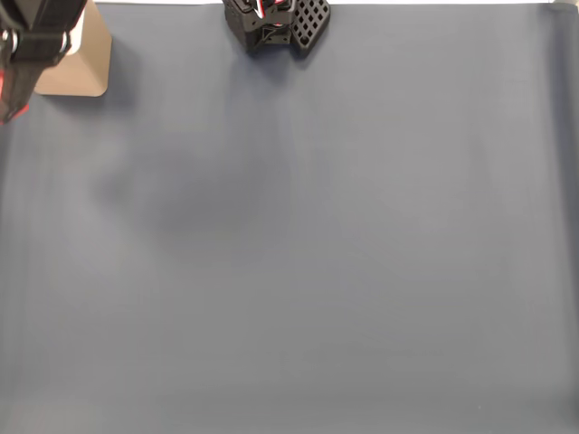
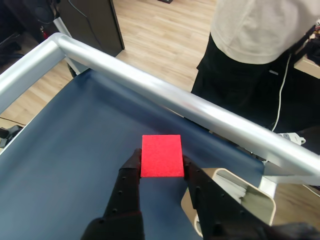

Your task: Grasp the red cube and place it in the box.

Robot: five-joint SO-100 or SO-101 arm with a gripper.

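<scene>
In the wrist view the gripper (image 2: 161, 162) pinches the red cube (image 2: 161, 155) between its black fingers (image 2: 131, 172), held above the blue mat, with the box (image 2: 250, 197) just beside it at lower right. A release here would likely miss the box. The fixed view adds the arm's base (image 1: 271, 23).
</scene>
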